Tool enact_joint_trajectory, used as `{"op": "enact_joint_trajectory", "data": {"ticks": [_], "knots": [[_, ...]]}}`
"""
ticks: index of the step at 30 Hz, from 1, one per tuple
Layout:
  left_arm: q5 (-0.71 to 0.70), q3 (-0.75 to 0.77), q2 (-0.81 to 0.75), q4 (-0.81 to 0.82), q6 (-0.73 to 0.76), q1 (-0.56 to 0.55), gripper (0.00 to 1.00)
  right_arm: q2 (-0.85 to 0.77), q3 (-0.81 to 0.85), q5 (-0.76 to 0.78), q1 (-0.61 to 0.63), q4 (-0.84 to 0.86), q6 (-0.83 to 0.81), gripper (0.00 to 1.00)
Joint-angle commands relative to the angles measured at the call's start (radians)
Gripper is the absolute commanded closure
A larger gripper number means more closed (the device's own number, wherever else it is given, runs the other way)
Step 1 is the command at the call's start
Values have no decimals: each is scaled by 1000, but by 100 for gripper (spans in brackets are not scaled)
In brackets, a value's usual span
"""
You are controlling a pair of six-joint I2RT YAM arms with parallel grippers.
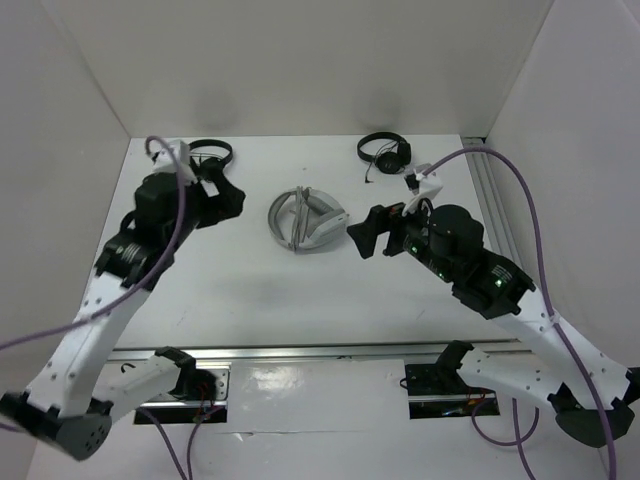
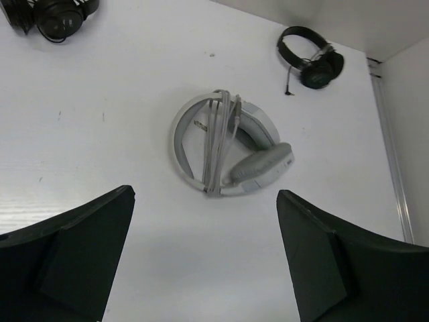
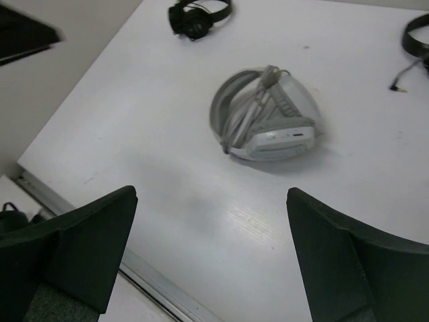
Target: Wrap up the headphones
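Two grippers were held wide open and nothing was gripped by either. The left gripper [image 1: 224, 198] and the right gripper [image 1: 362, 236] were poised above the white table [image 1: 250, 290] on opposite sides of the large white and light-grey over-ear headphones [image 1: 306, 222], apart from them. The headphones were laid flat near the middle of the table, folded so that the padded headband was curved around an oval earcup. The long thin pale cable [image 2: 216, 144] was drawn in several parallel passes across headband and earcup, presumably so that it would be kept bundled against the body rather than trailing. Whether its end was tucked in could not be told. The wrapping was therefore judged complete or nearly so, and the open fingers, kept clear of the bundle, were taken to mean that no hold on it was needed. At the far edge were set the left black pair [image 1: 210, 152] and the right black pair [image 1: 385, 150] of smaller headphones, well apart from the work and judged no part of it.
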Motion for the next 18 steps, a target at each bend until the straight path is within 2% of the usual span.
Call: {"op": "enact_joint_trajectory", "data": {"ticks": [1, 5, 8, 12, 18], "knots": [[1, -19, -204, -196, 48, -12, 0, -58, 50, 169, 14, -157, -32, 0], [1, -19, -463, -351, 57, -21, 0, -101, 116, 239, 14, -292, -14, 0], [-49, -19, -628, -460, 66, -21, 0, -144, 183, 276, 14, -405, 14, 0], [-95, 29, -722, -605, 45, -21, 0, -192, 263, 316, 14, -582, 51, 0], [-104, 60, -787, -672, -3, -50, 0, -227, 284, 341, 14, -650, 63, 0]]}}
